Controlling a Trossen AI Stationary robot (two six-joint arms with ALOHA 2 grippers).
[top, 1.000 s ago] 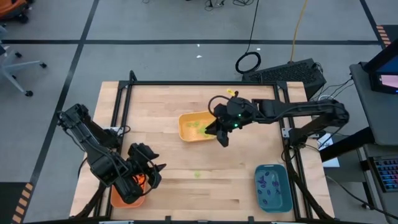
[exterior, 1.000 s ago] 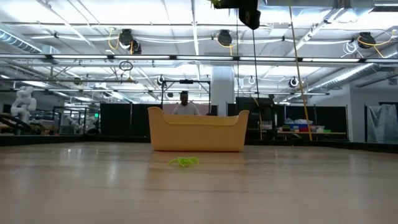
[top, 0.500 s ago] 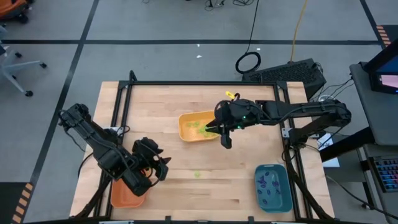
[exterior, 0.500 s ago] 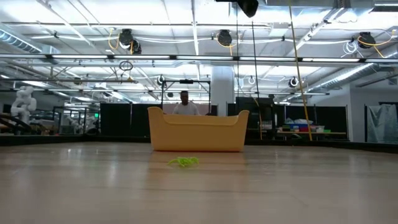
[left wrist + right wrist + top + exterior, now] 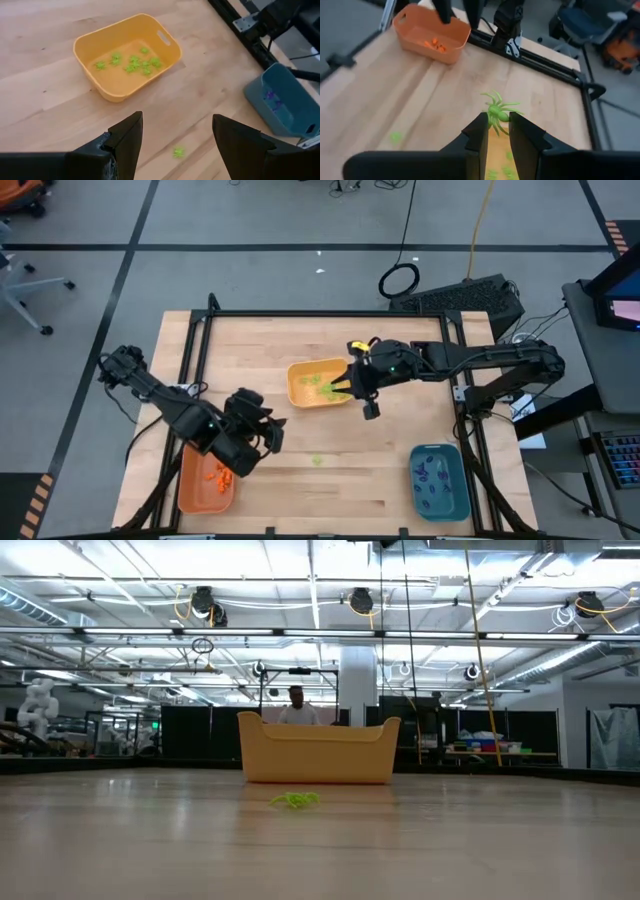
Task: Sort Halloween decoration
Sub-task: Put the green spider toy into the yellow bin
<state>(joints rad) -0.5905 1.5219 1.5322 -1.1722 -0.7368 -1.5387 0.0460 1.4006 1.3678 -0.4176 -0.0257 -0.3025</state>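
Holding a green spider (image 5: 498, 113) clamped in our right pincer (image 5: 496, 131) above the yellow tray (image 5: 297, 385), we keep the left pincer (image 5: 175, 132) apart, one green piece (image 5: 318, 461) left on the bench (image 5: 300, 340).

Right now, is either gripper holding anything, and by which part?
The right gripper pinches a light green spider by its rear end over the yellow tray. The left gripper is open, empty.
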